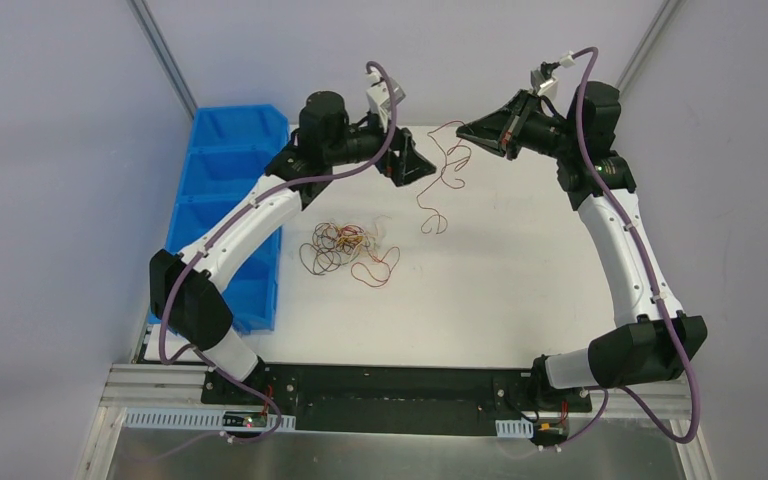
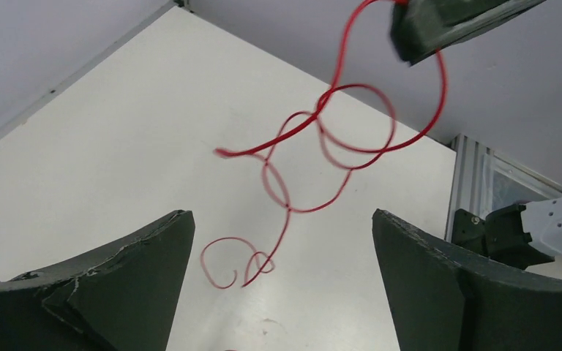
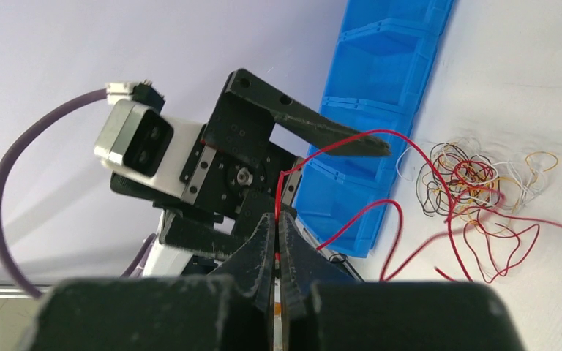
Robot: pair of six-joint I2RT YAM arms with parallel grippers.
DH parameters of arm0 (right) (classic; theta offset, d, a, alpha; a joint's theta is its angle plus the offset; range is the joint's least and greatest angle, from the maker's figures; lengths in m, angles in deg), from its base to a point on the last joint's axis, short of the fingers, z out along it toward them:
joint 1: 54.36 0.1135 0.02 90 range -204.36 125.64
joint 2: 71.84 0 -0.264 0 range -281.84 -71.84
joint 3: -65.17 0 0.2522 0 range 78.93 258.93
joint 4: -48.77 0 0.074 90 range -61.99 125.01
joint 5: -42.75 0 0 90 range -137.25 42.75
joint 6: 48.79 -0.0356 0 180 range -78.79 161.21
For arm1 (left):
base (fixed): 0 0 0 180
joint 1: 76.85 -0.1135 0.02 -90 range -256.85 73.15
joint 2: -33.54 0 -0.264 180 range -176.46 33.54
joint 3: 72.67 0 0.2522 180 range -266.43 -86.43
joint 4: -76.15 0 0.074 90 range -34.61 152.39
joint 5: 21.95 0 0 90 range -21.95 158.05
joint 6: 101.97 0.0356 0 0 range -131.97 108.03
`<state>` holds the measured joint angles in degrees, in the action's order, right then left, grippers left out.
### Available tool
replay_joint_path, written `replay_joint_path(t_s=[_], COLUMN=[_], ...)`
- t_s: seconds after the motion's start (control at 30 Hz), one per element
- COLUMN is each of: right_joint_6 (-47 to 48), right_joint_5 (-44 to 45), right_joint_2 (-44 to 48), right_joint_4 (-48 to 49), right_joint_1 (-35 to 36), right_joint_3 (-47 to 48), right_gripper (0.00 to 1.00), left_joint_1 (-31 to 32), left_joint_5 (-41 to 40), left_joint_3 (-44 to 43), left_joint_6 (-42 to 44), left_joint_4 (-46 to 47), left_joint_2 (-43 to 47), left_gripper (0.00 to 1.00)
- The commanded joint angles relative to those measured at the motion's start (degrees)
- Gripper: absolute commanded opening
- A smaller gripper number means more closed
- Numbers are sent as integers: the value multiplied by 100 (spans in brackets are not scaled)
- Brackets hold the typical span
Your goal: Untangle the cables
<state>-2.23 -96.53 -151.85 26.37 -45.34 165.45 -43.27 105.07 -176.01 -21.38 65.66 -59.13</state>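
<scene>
arms: white shells | joints: black | hoses: purple | hands: black wedges

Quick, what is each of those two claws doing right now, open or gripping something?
Left gripper: jaws open, holding nothing.
Right gripper: jaws shut on the thin curly red wire.

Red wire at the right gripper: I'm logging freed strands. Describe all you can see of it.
The red wire is hair-thin, smooth and curls in several loose loops. The right gripper, shut, pinches its upper end; it hangs down before the open left gripper, untouched by it, apart from the tangled cables.
</scene>
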Motion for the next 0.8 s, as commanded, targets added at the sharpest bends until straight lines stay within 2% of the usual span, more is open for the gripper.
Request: replay_joint_path(t_s=[0.0, 0.1, 0.23, 0.37, 0.57, 0.63, 0.73, 0.77], right_joint_6=[115, 109, 103, 163, 134, 147, 183, 194], right_joint_5=[-205, -202, -285, -323, -398, -408, -411, -408], right_joint_2=[81, 74, 36, 48, 36, 23, 18, 24], right_joint_4=[153, 154, 141, 53, 0, -21, -76, -90], right_joint_1=[31, 30, 38, 32, 39, 40, 32, 30], right_joint_3=[286, 299, 321, 309, 319, 337, 352, 330], right_gripper=[0, 0, 0, 0, 0, 0, 0, 0], left_joint_1=[-351, -287, -213, -214, -212, -212, -212, -213], left_joint_5=[651, 899, 789, 186, -888, -847, -720, -673], left_joint_3=[301, 290, 179, 181, 242, 214, 247, 248], left_joint_6=[374, 531, 134, -155, -713, -821, -994, -1027], left_joint_4=[-87, -98, 342, 881, 1738, 2038, 2376, 2463], left_joint_2=[384, 223, -35, -132, -298, -366, -390, -373], left_gripper=[96, 96, 90, 82, 84, 76, 55, 52])
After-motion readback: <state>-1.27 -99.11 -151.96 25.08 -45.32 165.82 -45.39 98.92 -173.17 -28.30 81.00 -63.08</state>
